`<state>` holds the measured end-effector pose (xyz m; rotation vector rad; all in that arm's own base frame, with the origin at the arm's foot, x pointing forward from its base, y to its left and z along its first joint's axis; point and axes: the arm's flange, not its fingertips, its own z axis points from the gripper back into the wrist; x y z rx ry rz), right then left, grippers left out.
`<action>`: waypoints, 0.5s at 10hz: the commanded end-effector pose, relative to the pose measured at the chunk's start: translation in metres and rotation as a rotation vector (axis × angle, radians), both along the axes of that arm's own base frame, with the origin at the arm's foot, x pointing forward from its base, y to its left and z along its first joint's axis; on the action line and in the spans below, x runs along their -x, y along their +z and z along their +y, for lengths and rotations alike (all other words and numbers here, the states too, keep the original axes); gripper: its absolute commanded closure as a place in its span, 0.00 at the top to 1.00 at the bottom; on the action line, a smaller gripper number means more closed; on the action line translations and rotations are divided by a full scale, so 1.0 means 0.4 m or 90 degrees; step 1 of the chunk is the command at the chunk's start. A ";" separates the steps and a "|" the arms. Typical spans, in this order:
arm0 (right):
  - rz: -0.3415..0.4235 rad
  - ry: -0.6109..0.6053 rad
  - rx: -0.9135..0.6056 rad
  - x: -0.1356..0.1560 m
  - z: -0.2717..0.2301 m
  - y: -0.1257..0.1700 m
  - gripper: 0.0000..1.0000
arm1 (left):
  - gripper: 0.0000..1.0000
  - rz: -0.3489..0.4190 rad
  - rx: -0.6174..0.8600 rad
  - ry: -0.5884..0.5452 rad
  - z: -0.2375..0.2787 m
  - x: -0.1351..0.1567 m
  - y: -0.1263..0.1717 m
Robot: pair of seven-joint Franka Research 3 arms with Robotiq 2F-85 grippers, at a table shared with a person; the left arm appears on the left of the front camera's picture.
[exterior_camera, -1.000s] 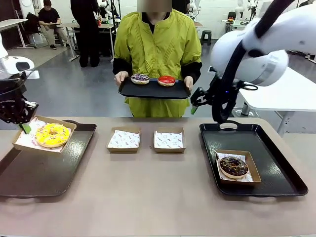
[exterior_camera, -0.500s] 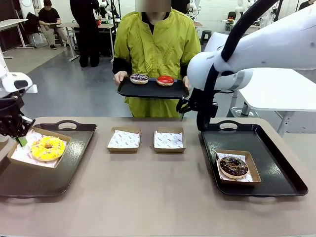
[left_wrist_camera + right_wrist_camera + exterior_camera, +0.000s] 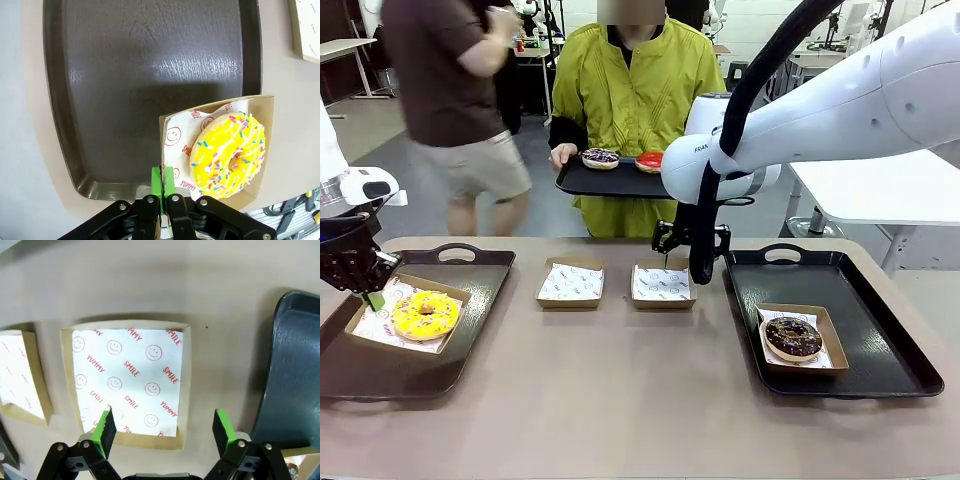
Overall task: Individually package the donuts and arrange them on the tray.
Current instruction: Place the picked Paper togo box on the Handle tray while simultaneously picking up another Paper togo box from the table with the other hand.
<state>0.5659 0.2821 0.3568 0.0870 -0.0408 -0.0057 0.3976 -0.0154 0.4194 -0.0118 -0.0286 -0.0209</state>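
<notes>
The yellow donut (image 3: 425,314) lies in a paper-lined box over the front right part of the left tray (image 3: 470,340). My left gripper (image 3: 372,298) is shut on that box's edge, as the left wrist view shows at the gripper (image 3: 163,182) beside the yellow donut (image 3: 231,152). I cannot tell whether the box rests on the tray. The chocolate donut (image 3: 793,337) sits boxed on the right tray (image 3: 880,350). My right gripper (image 3: 682,262) hangs open over an empty lined box (image 3: 661,283); the wrist view shows this gripper (image 3: 164,427) above the box (image 3: 130,380). A person holds a tray carrying the sprinkled donut (image 3: 601,157) and red donut (image 3: 650,160).
A second empty lined box (image 3: 570,283) sits left of the first on the bare table. The person's tray (image 3: 582,182) is held beyond the far table edge. Another person walks past behind at the left. The table's front strip (image 3: 620,400) is bare.
My left gripper has carried the boxed yellow donut down and toward the front of the left tray. My right arm has swung left from the right tray to above the empty box.
</notes>
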 end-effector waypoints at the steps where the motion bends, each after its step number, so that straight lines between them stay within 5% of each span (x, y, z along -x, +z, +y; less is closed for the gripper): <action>1: -0.005 0.008 -0.005 0.008 0.002 0.012 1.00 | 0.01 -0.001 -0.004 0.000 0.004 0.000 0.001; 5: -0.012 -0.003 0.031 0.011 0.008 -0.018 1.00 | 0.01 0.000 -0.001 0.000 0.001 0.000 0.000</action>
